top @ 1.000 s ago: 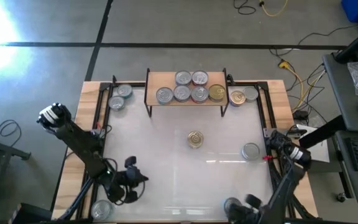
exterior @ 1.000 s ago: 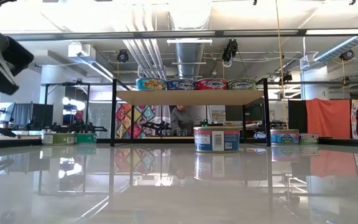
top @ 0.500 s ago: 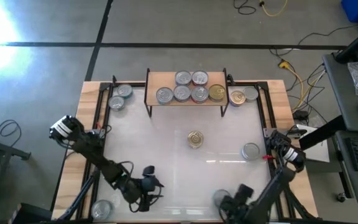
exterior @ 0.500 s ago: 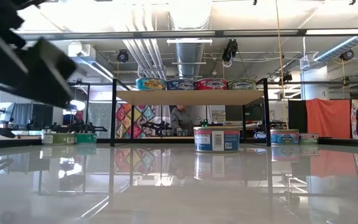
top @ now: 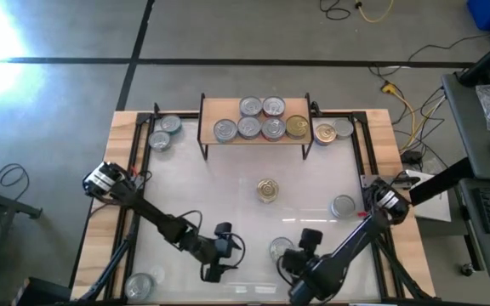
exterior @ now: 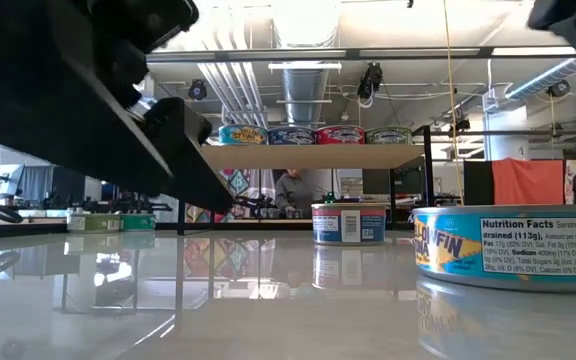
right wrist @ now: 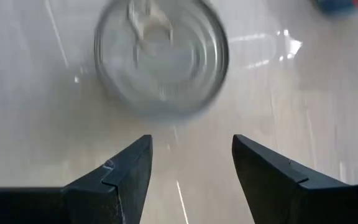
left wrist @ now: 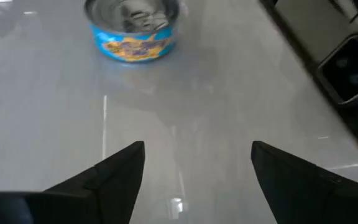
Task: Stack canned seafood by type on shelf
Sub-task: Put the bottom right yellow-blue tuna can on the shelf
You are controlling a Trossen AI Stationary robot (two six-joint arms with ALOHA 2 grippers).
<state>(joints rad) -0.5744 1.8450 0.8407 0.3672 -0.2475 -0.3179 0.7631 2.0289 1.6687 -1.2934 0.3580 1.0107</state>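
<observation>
We see both tools open near the table's (top: 228,195) front edge: the left tool (top: 215,262) beside, the right tool (top: 300,246) just to the right of a silver tin (top: 281,248). Six tins sit on the shelf (top: 219,109).

My overhead camera looked straight down on the whole white table with wooden edges (top: 253,204). My low camera sat at tabletop height, facing level toward the light-wood shelf on black legs (exterior: 308,156). Each wrist camera looked closely down past its own dark fingers (left wrist: 114,174) at the table, sharing the silver-topped blue-sided tin (top: 281,248).
</observation>
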